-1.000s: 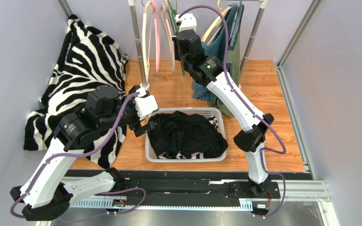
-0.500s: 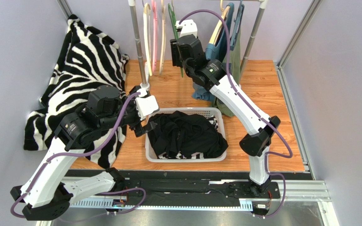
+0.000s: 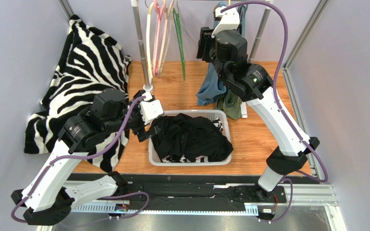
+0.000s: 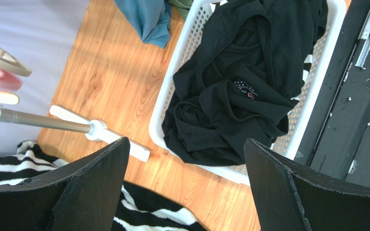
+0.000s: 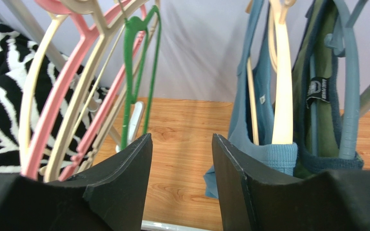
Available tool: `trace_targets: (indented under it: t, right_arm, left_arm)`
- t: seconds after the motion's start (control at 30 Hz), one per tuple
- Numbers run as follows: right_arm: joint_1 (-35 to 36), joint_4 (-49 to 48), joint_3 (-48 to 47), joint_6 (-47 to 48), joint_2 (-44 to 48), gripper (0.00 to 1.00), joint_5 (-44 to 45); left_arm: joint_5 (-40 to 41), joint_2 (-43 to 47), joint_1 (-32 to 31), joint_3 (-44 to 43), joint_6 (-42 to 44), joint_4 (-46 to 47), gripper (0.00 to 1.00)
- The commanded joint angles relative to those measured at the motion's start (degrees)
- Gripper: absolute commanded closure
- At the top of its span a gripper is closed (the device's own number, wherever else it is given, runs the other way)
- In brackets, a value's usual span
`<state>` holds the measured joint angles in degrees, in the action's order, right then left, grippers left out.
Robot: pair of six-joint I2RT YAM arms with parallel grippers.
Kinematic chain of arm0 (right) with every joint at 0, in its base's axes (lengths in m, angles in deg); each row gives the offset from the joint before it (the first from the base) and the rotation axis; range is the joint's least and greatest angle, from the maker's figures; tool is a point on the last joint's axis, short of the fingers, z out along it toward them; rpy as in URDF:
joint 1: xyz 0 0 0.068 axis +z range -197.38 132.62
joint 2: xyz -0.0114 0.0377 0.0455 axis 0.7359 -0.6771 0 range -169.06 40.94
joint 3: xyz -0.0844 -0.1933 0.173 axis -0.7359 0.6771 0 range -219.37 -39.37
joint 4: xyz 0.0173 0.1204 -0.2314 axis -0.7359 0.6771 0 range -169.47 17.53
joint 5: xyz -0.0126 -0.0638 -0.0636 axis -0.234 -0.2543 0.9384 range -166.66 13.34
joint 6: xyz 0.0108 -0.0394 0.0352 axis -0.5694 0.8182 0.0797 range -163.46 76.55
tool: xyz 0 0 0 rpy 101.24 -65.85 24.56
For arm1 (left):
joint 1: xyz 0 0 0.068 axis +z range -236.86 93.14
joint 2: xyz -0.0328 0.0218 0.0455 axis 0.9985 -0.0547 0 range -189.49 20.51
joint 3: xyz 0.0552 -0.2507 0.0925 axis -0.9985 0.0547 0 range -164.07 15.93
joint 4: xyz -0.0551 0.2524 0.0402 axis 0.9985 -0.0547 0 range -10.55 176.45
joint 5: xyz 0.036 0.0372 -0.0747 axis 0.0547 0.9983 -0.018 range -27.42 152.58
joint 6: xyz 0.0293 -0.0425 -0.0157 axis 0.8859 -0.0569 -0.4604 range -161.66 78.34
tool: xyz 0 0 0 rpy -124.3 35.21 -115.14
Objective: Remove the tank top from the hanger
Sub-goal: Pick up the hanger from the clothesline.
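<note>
Hanging tank top [image 5: 264, 96], long axis vertical, hem downward, on cream hanger [image 5: 283, 96]

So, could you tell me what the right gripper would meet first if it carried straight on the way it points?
Nothing close: the right gripper aims into the gap between the green hanger and the blue tank top, so probably the back wall beyond, though depth is unclear.

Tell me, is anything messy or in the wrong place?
Yes. A zebra-striped blanket lies crumpled in the left corner, slumped up against the wall instead of lying flat. The black clothes are heaped unfolded in the white basket.
</note>
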<state>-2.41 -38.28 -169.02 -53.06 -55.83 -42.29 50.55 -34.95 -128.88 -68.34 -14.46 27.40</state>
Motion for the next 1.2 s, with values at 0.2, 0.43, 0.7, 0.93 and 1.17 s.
trace_targets:
  t: [0.2, 0.43, 0.7, 0.93, 1.17]
  right_arm:
    - [-2.95, -2.78, 4.13, 3.54, -0.53, 0.39, 7.91]
    - [-5.24, -3.75, 6.16, 3.1, 1.94, 0.32, 4.4]
    - [-6.74, -2.96, 5.81, 3.01, 2.02, 0.33, 2.29]
    - [-7.09, -5.42, 5.37, 4.24, 3.87, 0.32, -0.71]
    - [-7.97, -5.68, 5.28, 4.86, 4.22, 0.32, -0.88]
  left_arm:
    - [-1.85, 0.62, -0.26, 0.42, -0.13, -0.28, 0.04]
    - [-2.38, 0.09, -0.17, 0.42, -0.48, -0.19, 0.04]
    - [-3.26, -0.61, -0.25, 0.07, -0.83, -0.1, 0.03]
    - [-3.7, -0.96, -0.17, 0.07, -1.01, -0.19, 0.03]
    - [-4.4, -1.14, -0.26, -0.02, -1.1, -0.19, 0.03]
